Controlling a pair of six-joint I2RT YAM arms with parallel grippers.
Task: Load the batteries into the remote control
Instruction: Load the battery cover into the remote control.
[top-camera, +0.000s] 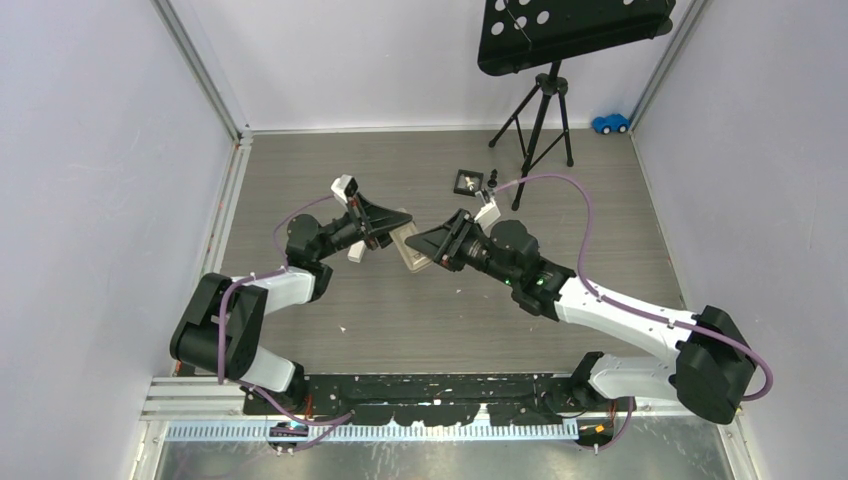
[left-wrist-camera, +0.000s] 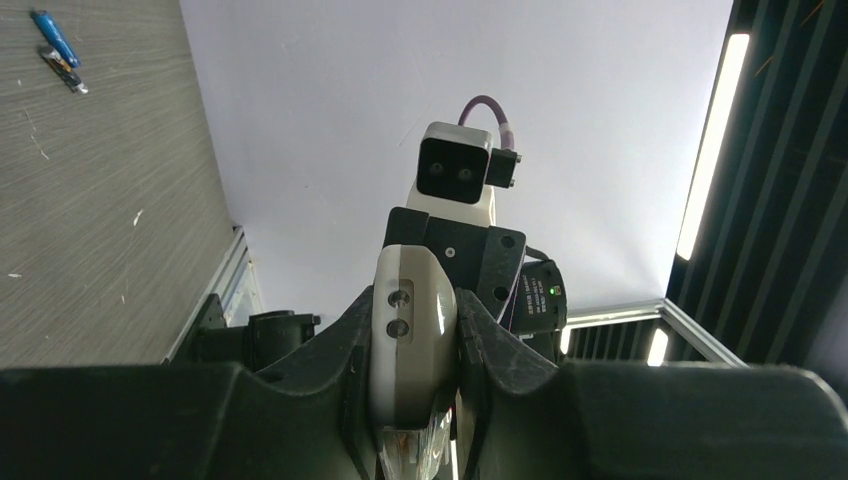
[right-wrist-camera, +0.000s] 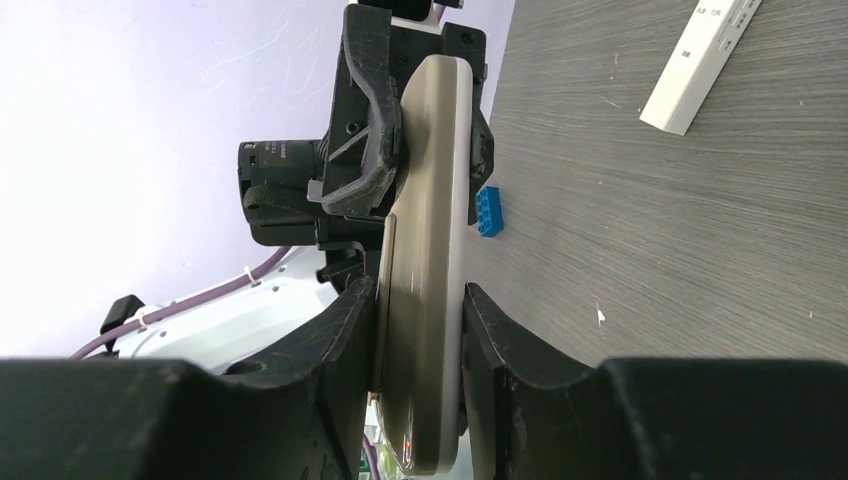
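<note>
Both grippers hold one beige-grey remote control (top-camera: 411, 250) off the table, between the two arms. My left gripper (top-camera: 393, 232) is shut on one end; the left wrist view shows that rounded end (left-wrist-camera: 410, 300) pinched between the fingers. My right gripper (top-camera: 432, 248) is shut on the other end; the right wrist view shows the remote (right-wrist-camera: 430, 200) edge-on between the fingers. Two batteries lie on the table far from the grippers, one blue (left-wrist-camera: 55, 38) and one darker (left-wrist-camera: 66, 72). I cannot make them out in the top view.
A second white remote (right-wrist-camera: 705, 55) lies flat on the table, and a small blue block (right-wrist-camera: 489, 210) beside the held remote. A tripod (top-camera: 540, 120) with a black stand is at the back, a small black square item (top-camera: 468, 181) near it, and a blue toy car (top-camera: 610, 123) in the far corner.
</note>
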